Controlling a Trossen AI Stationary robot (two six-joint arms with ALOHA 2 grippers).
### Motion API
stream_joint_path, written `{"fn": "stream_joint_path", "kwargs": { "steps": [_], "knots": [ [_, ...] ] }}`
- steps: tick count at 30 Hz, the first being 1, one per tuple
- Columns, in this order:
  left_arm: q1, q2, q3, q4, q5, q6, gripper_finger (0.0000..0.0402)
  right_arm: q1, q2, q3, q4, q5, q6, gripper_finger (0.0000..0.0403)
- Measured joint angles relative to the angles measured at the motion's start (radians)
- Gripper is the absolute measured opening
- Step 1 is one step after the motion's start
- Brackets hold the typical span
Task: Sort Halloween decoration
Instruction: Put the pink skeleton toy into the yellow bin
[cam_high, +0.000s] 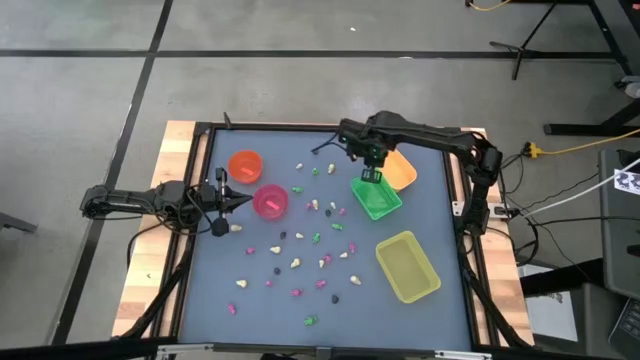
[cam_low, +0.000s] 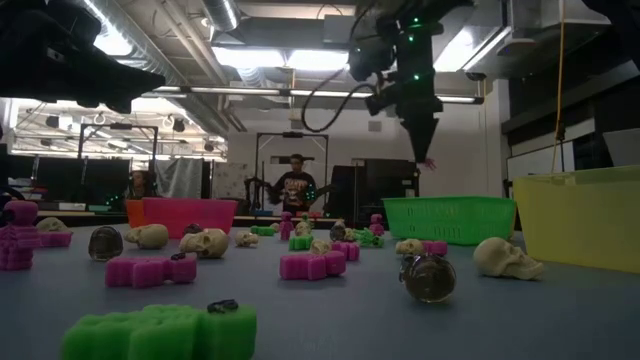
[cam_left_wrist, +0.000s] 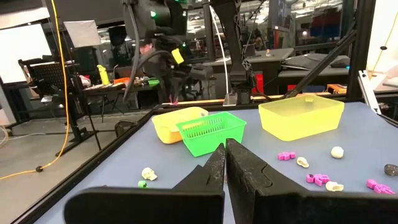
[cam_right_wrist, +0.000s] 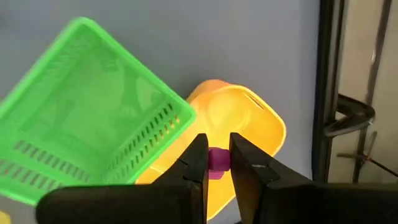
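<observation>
Small pink, green, cream and dark trinkets (cam_high: 300, 250) lie scattered over the blue table top; in the low view they show as pink and green blocks (cam_low: 305, 265) and cream skulls (cam_low: 505, 258). My right gripper (cam_high: 372, 177) hangs high above the green tray (cam_high: 377, 197), near the orange tray (cam_high: 400, 170), and is shut on a pink trinket (cam_right_wrist: 217, 159). My left gripper (cam_high: 240, 201) waits shut at the table's left side, beside the pink cup (cam_high: 270, 201). My right gripper holds a small pink trinket (cam_right_wrist: 217, 159), pinched between its two fingers (cam_right_wrist: 198, 162). The fingers point down from above (cam_low: 428, 158). The trinket is lifted clear of the table, over the far edge of the green tray (cam_right_wrist: 87, 106) and the orange tray (cam_right_wrist: 239, 121).
An orange cup (cam_high: 245, 165) and the pink cup stand at the left. The yellow tray (cam_high: 407, 265) lies toward the near right. A raised frame (cam_high: 200, 128) rims the table. People stand in the room beyond (cam_low: 297, 185).
</observation>
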Motion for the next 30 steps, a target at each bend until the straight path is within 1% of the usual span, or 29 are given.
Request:
{"fn": "stream_joint_path", "kwargs": {
  "steps": [6,13,17,19,26,30],
  "knots": [
    [0.000,0.000,0.000,0.000,0.000,0.000,0.0000,0.001,0.000,-0.063,-0.018,0.020,-0.010,0.0047],
    [0.000,0.000,0.000,0.000,0.000,0.000,0.0000,0.002,0.002,-0.113,-0.018,0.151,-0.026,0.0047],
    [0.000,0.000,0.000,0.000,0.000,0.001,0.0000,0.002,0.002,-0.120,-0.017,0.169,-0.025,0.0052],
    [0.000,0.000,0.000,0.000,0.000,0.001,0.0000,0.002,0.001,-0.120,-0.015,0.169,-0.025,0.0068],
    [0.000,0.000,0.000,0.000,0.000,0.000,0.0000,0.002,0.001,-0.120,-0.010,0.165,-0.025,0.0153],
    [0.000,0.000,0.000,0.000,0.000,0.000,0.0000,0.002,0.001,-0.120,-0.010,0.165,-0.026,0.0186]
  ]
}}
